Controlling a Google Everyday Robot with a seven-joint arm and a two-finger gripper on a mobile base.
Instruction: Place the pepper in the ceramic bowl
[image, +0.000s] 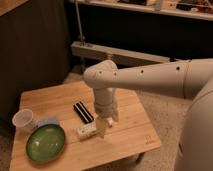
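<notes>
The ceramic bowl (46, 142) is a wide, shallow, glossy green dish at the front left of the wooden table (135, 135). My gripper (104, 125) hangs down from the white arm (145, 75) over the middle of the table, just right of a whitish box (86, 130) and well right of the bowl. I see no orange-red pepper; it may be hidden by the gripper.
A translucent white cup (23, 120) stands at the left edge behind the bowl, with a pale blue item (49, 121) beside it. A black striped flat object (83, 112) lies behind the box. A metal rail and dark shelving stand behind the table.
</notes>
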